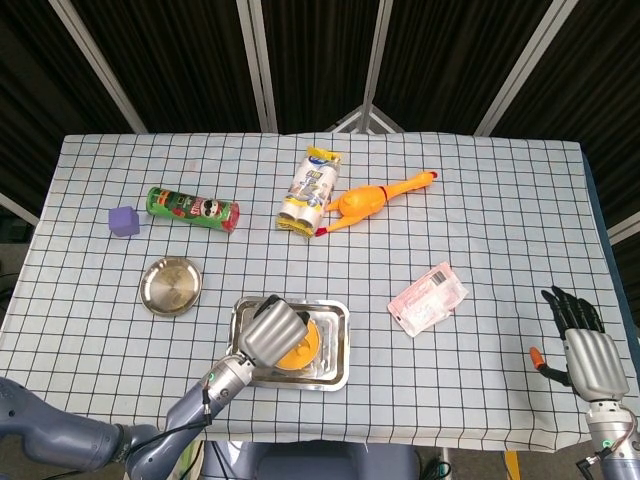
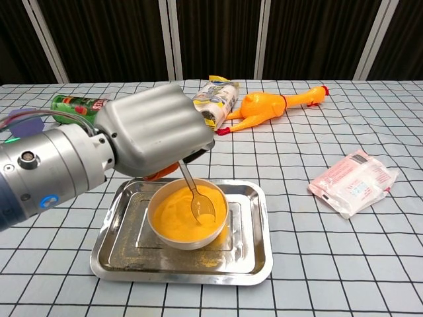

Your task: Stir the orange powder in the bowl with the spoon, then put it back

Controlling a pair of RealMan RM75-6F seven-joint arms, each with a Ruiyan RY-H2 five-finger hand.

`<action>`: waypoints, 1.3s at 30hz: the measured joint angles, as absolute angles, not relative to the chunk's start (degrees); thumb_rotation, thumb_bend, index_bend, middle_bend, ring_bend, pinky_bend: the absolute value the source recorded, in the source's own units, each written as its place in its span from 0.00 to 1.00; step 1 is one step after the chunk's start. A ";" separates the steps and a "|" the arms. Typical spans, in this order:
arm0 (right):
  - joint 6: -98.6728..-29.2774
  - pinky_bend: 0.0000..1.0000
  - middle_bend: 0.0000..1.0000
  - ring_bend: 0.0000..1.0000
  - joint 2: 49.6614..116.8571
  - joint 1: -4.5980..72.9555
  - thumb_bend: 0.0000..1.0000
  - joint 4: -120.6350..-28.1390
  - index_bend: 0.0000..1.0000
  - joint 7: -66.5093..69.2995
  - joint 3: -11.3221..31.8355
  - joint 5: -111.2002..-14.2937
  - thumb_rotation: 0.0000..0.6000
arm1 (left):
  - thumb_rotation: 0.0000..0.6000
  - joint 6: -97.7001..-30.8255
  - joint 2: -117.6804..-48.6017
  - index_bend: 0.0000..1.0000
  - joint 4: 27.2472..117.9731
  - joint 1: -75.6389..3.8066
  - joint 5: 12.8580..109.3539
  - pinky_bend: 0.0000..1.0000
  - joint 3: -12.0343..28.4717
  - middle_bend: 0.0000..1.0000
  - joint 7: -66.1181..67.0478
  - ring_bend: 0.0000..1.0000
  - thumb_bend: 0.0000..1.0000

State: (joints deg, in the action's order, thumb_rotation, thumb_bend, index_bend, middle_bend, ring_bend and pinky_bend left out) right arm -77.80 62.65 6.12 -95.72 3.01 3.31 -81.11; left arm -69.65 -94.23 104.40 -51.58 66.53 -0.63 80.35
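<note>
Your left hand (image 2: 155,135) hung low over the middle of the table, its fingers curled tight and knuckles facing the chest camera, the grey forearm reaching in from the lower left. It gripped a spoon (image 2: 196,195) whose handle slanted down from under the fingers. Your right hand (image 1: 584,352) rested well apart at the table's right edge, dark fingers extended and spread, holding nothing.

Bright, even overhead light; sharp focus

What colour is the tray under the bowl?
Shiny silver metal tray, dusted with orange powder; the bowl sits in it. Clearest in the chest view.
</note>
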 measured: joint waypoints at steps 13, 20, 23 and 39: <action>-77.58 0.00 0.00 0.00 62.54 6.14 0.40 -95.93 0.00 3.22 3.31 -80.94 1.00 | 1.00 -69.19 -95.58 0.77 102.45 -51.70 63.85 0.88 -0.57 1.00 83.91 0.92 0.84; -77.51 0.00 0.00 0.00 62.47 6.18 0.40 -95.99 0.00 3.40 3.30 -81.00 1.00 | 1.00 -69.37 -95.81 0.77 101.31 -51.85 61.80 0.88 -0.09 1.00 85.22 0.92 0.84; -77.53 0.00 0.00 0.00 62.45 6.17 0.40 -96.02 0.00 3.48 3.29 -81.04 1.00 | 1.00 -69.49 -95.66 0.77 101.17 -51.80 61.49 0.88 -0.15 1.00 85.26 0.92 0.84; -77.48 0.00 0.00 0.00 62.45 6.19 0.40 -96.27 0.00 3.12 3.26 -80.95 1.00 | 1.00 -70.81 -92.51 0.77 104.09 -51.29 62.99 0.88 0.42 1.00 82.02 0.92 0.84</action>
State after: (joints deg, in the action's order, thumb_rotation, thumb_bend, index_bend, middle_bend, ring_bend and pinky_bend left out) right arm -77.48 62.45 6.19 -96.27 3.12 3.26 -80.95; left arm -70.81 -92.51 104.09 -51.29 62.99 0.42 82.02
